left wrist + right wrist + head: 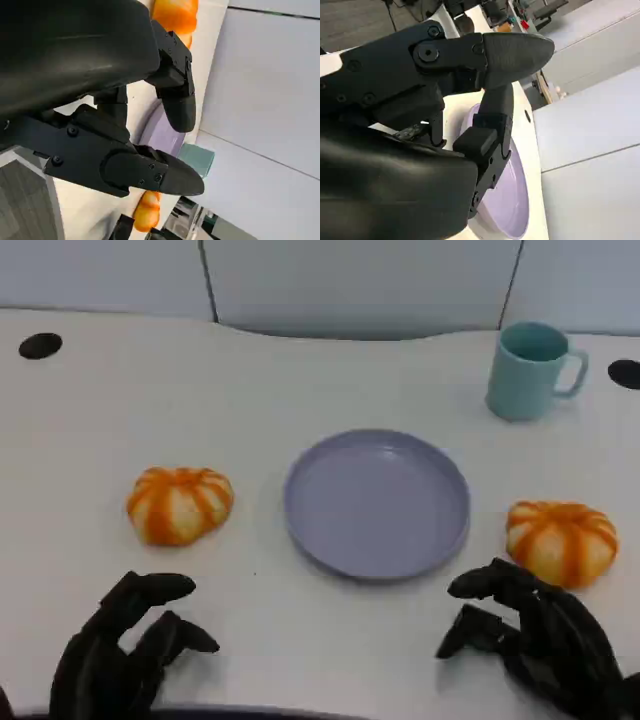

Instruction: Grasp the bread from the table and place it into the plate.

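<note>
While both robot hands sit cut off at the near bench (300, 370) edge, left robot hand (120, 650) and right robot hand (535, 640) hold nothing, fingers apart. Left bread (180, 503) and right bread (561, 540) flank the empty plate (377, 502); right robot hand near right bread, contact unclear. Mug (530, 370) far right.
</note>
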